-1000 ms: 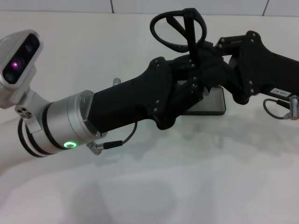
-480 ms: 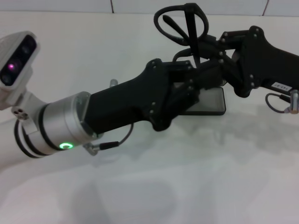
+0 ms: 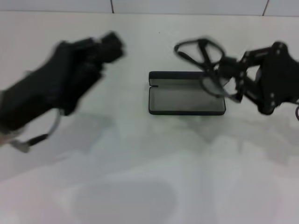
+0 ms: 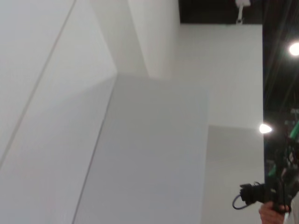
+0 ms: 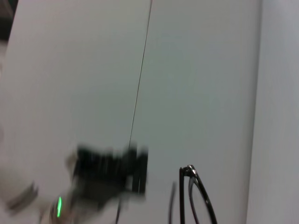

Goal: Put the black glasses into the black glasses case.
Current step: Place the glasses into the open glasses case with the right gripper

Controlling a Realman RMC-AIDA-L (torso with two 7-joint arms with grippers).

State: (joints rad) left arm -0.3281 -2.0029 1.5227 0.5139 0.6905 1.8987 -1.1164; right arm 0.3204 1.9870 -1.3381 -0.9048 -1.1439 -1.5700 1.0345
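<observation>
Gripping black glasses (image 3: 201, 56), right hand (image 3: 223, 77) above case's (image 3: 187, 100) right end.

The left gripper (image 3: 110, 46), which half a second ago lay across the middle of the table over the glasses case (image 3: 187, 93) and met the right gripper there, has swung away to the left of the case and now sits well apart from it, blurred with motion. The case, hidden under that arm before, now shows open with its grey inside bare. The right gripper (image 3: 229, 74) has pulled back to the right end of the case and come lower. The glasses (image 3: 201, 56) have gone with it: they were up behind the case and now hang tilted above its right end, held by the right gripper alone.
</observation>
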